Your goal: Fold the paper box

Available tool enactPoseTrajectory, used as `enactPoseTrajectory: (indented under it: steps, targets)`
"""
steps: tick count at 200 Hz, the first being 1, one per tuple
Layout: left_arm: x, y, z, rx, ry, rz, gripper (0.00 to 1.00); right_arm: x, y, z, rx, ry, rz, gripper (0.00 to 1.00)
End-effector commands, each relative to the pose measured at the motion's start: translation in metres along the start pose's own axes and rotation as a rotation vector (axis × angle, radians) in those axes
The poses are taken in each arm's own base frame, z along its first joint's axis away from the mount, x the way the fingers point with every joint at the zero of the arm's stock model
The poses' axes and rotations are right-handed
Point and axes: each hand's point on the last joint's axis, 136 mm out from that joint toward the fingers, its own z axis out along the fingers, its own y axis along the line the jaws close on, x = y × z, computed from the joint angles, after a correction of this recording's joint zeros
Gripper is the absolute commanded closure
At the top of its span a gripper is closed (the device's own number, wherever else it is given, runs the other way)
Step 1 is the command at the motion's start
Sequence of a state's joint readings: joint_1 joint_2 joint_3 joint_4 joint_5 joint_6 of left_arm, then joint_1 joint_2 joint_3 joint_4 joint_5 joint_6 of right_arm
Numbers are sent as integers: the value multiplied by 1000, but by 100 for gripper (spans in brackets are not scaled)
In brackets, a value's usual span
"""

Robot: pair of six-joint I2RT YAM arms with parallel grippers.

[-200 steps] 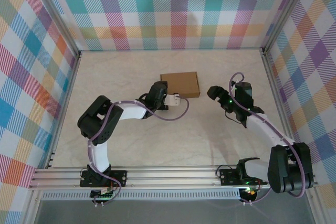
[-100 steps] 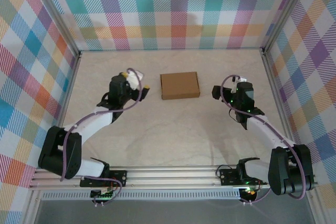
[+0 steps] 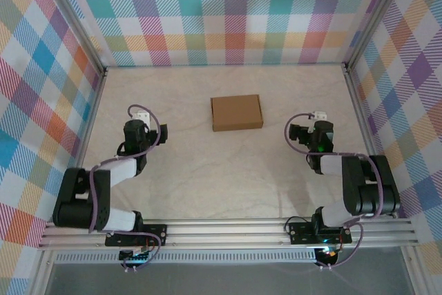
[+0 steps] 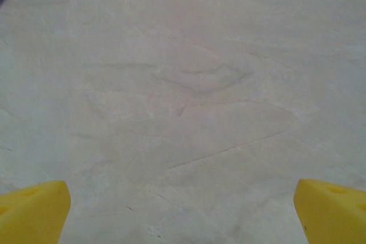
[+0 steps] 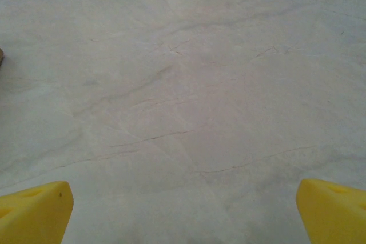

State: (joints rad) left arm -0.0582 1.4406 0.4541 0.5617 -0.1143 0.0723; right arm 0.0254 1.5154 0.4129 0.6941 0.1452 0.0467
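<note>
The paper box (image 3: 236, 112) is a small closed brown cardboard rectangle lying flat in the middle of the table, with nothing touching it. My left gripper (image 3: 141, 131) sits low over the table well to the box's left, folded back toward its base. Its yellow fingertips (image 4: 34, 212) stand wide apart over bare tabletop, so it is open and empty. My right gripper (image 3: 311, 136) rests to the box's right, a little nearer than it. It is also open, its yellow fingertips (image 5: 331, 210) far apart with nothing between them.
The pale marbled tabletop (image 3: 221, 177) is bounded by checked walls at the back and both sides. An aluminium rail (image 3: 228, 229) with the arm bases runs along the near edge. A brown sliver (image 5: 1, 55) shows at the left edge of the right wrist view.
Both arms have drawn back from the box. The left gripper swung from the box's left edge far out to the left; the right one retreated nearer its base. The box stays put.
</note>
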Motion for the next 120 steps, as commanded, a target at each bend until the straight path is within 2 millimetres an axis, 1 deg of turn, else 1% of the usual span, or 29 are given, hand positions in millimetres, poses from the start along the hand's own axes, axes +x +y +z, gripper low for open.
enactPoseTrajectory:
  steps: [1, 120]
  targets:
    - [-4, -8, 16, 59, -64, -66, 0, -25, 15, -2, -85, -117, -21, 0]
    - [-5, -9, 15, 53, -64, -54, 0, -25, 15, -1, -94, -116, -22, 0]
